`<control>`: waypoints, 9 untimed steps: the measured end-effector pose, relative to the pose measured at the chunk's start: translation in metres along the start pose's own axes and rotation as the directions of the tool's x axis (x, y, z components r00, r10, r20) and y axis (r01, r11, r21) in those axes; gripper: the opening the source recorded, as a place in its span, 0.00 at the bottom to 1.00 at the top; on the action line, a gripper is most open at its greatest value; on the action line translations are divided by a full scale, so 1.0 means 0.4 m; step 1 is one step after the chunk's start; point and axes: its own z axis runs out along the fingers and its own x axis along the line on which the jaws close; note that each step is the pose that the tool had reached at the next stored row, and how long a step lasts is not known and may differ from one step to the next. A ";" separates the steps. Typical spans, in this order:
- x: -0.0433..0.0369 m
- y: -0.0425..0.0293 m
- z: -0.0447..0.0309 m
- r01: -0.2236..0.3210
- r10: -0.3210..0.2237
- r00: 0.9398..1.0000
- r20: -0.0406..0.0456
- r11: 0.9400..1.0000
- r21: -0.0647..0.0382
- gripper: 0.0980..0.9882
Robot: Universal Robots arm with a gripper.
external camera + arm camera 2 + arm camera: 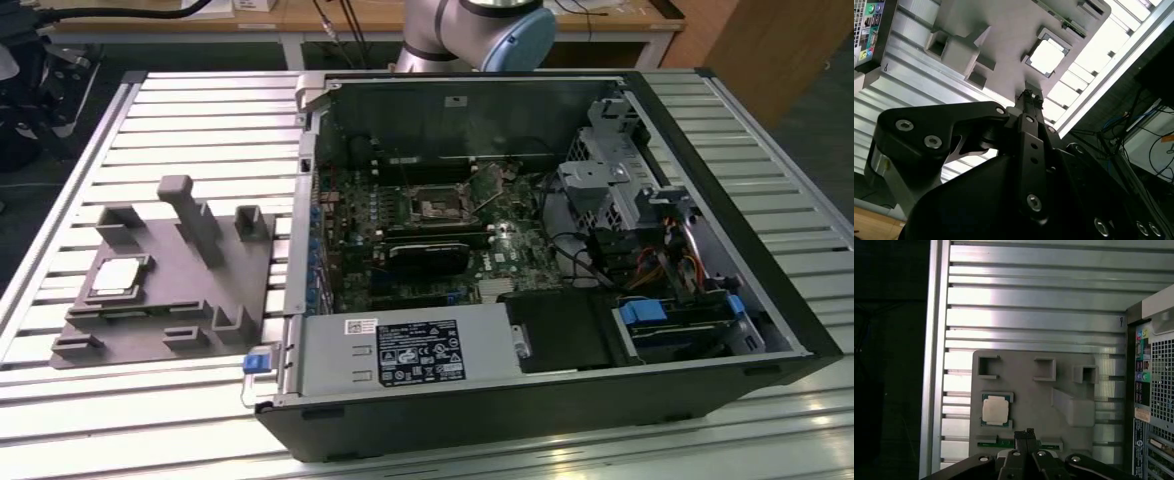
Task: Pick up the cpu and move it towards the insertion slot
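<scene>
Lying in its recess on the grey fixture plate [174, 300], the cpu [118, 275] sits well apart from the insertion slot [438, 207]; the jaws hover near it, seemingly pressed together, empty.

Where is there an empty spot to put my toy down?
Free, in the exterior view: the table's slats behind the grey fixture plate, and the strip in front of it. Crowded: the plate itself, with blocks and the cpu, and inside the open computer case.
</scene>
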 end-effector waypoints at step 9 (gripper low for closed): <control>0.010 0.000 0.002 0.000 0.000 1.000 0.000 1.000 0.000 0.01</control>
